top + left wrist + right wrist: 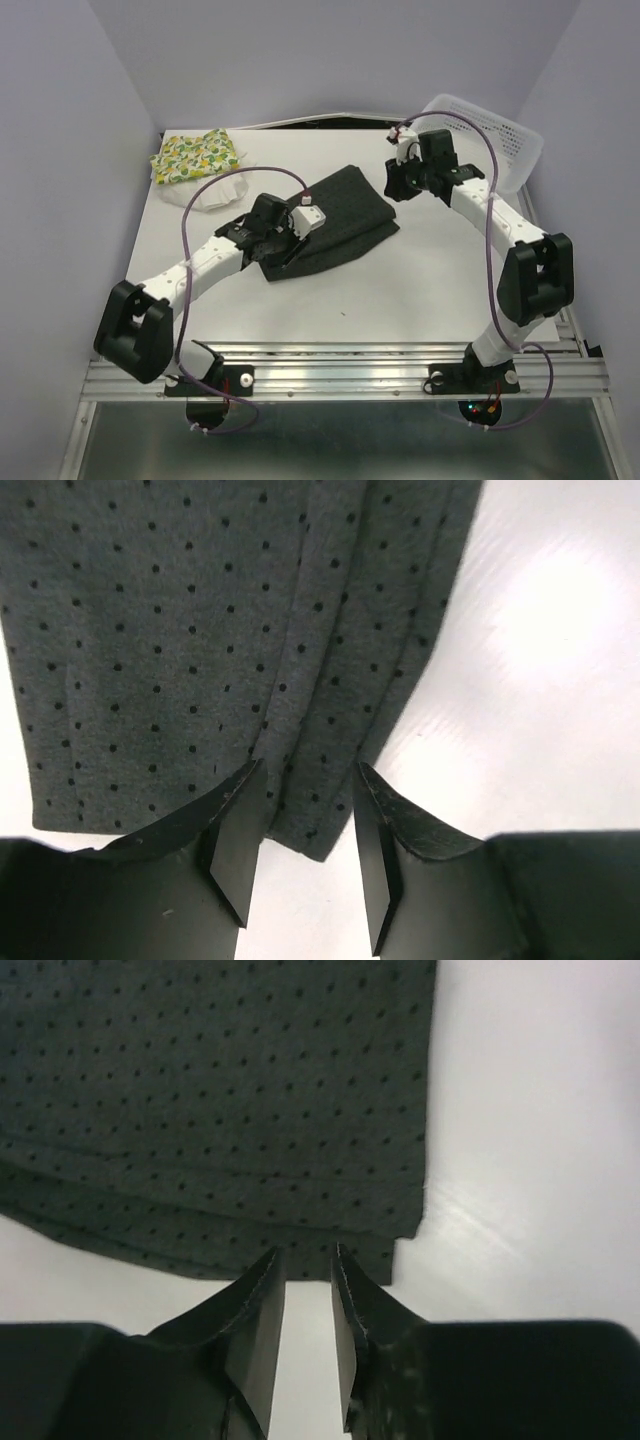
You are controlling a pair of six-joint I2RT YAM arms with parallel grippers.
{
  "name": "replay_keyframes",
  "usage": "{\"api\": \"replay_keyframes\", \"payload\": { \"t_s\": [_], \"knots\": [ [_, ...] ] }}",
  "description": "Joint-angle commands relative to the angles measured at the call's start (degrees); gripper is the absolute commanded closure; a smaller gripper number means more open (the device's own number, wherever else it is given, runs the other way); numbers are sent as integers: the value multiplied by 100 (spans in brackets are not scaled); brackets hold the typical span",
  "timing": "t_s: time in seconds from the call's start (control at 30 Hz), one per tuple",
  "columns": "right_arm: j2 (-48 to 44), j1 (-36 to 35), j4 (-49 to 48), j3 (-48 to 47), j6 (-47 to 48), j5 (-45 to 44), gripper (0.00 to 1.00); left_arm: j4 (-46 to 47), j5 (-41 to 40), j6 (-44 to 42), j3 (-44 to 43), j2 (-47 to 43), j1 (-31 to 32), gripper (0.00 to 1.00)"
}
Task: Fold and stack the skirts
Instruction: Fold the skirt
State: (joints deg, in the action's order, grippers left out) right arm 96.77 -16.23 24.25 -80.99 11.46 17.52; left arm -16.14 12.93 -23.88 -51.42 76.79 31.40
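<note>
1. The black skirt [335, 220] lay in the middle of the table [400, 290], slanting from near left to far right. Both wrist views showed it as dark grey cloth with small black dots, folded so that several layered edges ran side by side.
2. The left gripper [308, 780] sat low over the skirt's near-left end. Its jaws were released and clearly apart, with a corner of the cloth showing in the gap between them. Nothing was pinched.
3. The right gripper [305, 1255] was at the skirt's far-right corner. Its jaws were parted only narrowly, with bare table in the gap and the hem just past the tips. It held nothing.
4. The lemon-print skirt [197, 157] lay folded at the far-left corner. The white skirt [215, 195] lay touching its near side.
5. A white mesh basket [490, 135] stood tilted at the far-right edge.
6. The table was white and glossy, with glare in the left wrist view. Pale lilac walls closed 3 sides.
</note>
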Motion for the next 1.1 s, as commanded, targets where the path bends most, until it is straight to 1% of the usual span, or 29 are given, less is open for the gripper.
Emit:
{"api": "replay_keyframes", "payload": {
  "t_s": [0.0,0.13,0.23,0.27,0.33,0.43,0.47,0.53,0.57,0.6,0.67,0.73,0.77,0.8,0.87,0.9,0.97,1.0,1.03,1.07],
  "knots": [
    [289,-47,686,443,-1022,1077,70,-248,-607,15,-526,642,-46,50],
    [771,-47,467,838,-1383,1307,72,-241,-800,-178,-554,1108,-55,50],
    [1079,-47,142,831,-1506,1114,73,-179,-923,-283,-413,1259,-64,50],
    [1342,-47,133,700,-1550,948,76,-92,-1028,-301,-291,1346,-64,50],
    [1607,-47,141,533,-1542,745,76,-30,-1125,-319,-71,1391,-64,52],
    [2029,-47,141,155,-1533,429,78,-56,-986,-380,79,1452,-55,65],
    [2134,-47,141,15,-1533,332,78,-91,-916,-407,97,1470,-46,74],
    [2432,-47,150,-460,-1481,121,78,-231,-775,-398,123,1496,-20,81],
    [2539,-47,159,-644,-1480,33,78,-266,-583,-407,141,1522,6,84],
    [2635,-47,168,-1020,-1489,-168,78,-328,-503,-390,141,1531,94,88],
    [2829,6,159,-1383,-1489,-371,78,-407,-310,-285,62,1584,295,92],
    [2891,6,150,-1882,-1541,-451,78,-416,-247,-162,-87,1645,454,93],
    [2926,67,150,-2051,-1585,-460,77,-425,-73,-65,-331,1681,481,93],
    [2944,67,150,-2209,-1664,-477,76,-399,42,214,-482,1707,490,92],
    [2927,181,159,-2544,-1770,-425,75,-399,297,453,-947,1803,490,88],
    [2805,181,168,-2579,-1884,-346,75,-416,402,620,-1123,1839,490,82],
    [2567,252,150,-2510,-2025,-258,72,-381,500,814,-1431,1822,490,77],
    [2261,313,150,-2283,-2260,-136,71,-329,544,971,-1554,1769,490,73],
    [2067,313,159,-2107,-2419,-39,69,-302,535,1060,-1555,1769,490,71],
    [1874,374,150,-1888,-2647,84,65,-293,527,1139,-1625,1699,481,69]
  ]
}}
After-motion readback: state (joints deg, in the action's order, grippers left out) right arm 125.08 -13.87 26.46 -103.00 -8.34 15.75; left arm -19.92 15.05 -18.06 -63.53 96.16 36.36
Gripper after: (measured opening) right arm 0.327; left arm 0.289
